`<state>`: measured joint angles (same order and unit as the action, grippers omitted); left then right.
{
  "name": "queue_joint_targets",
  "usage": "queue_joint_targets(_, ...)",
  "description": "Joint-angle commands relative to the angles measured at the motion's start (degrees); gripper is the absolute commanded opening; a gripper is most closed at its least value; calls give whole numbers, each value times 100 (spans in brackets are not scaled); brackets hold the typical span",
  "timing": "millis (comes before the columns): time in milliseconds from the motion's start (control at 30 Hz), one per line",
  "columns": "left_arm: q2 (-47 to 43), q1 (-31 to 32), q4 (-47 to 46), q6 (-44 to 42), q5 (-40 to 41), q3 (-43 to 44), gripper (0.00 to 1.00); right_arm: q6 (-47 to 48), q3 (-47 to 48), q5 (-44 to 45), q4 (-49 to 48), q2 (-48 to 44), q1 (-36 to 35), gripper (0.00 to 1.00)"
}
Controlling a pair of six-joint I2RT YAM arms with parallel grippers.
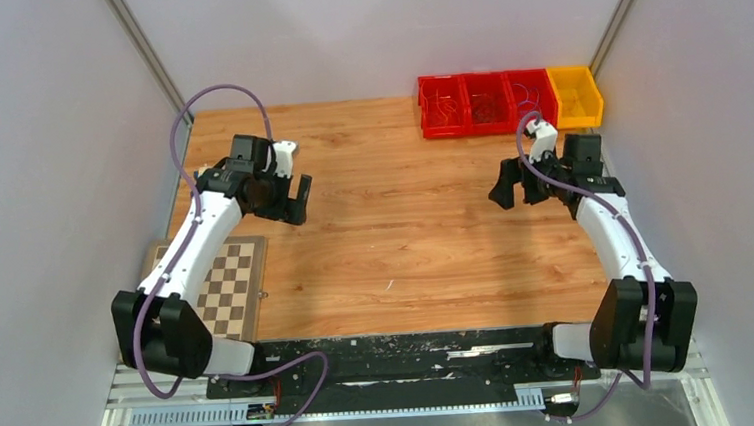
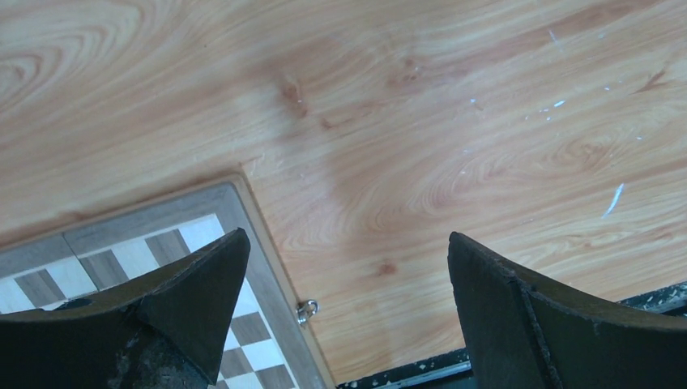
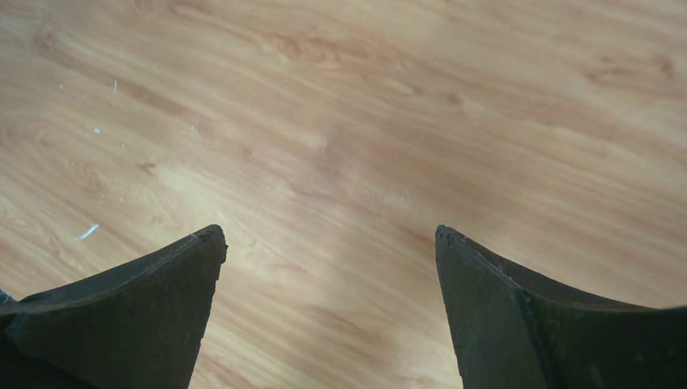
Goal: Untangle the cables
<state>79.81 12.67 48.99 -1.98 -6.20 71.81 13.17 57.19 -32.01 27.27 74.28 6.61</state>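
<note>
- Cables point(image 1: 444, 110): thin wires inside 3 red bins point(image 1: 467, 128), far-right edge of table point(image 1: 405, 241), yellow bin point(image 1: 578, 99) touching at the right.
- Left gripper point(image 1: 298, 200): jaws spread wide, nothing between them, above wood near the chessboard point(image 1: 228, 284) corner.
- Right gripper point(image 1: 514, 191): spread wide, nothing held, just before the bins.
- Bare wood between the 2 grippers.

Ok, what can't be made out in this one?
1. cables: in the top view they show only as faint thin curls inside the red bins, too small to tell tangled from separate.
2. chessboard: in the top view its left part is hidden under the left arm. In the left wrist view the frame edge cuts it off.
3. Both wrist views: cables out of frame.
</note>
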Motion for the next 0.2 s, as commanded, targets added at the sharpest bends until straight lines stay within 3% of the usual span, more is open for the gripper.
queue_joint_targets(0,-408,-27,-191,229,212,-152,100,-45,-318,-210,-19,-401,24,100)
queue_joint_targets(167,-367,-23,-223,324,221,-121,100,-164,-429,-463,-38,-550,18,100)
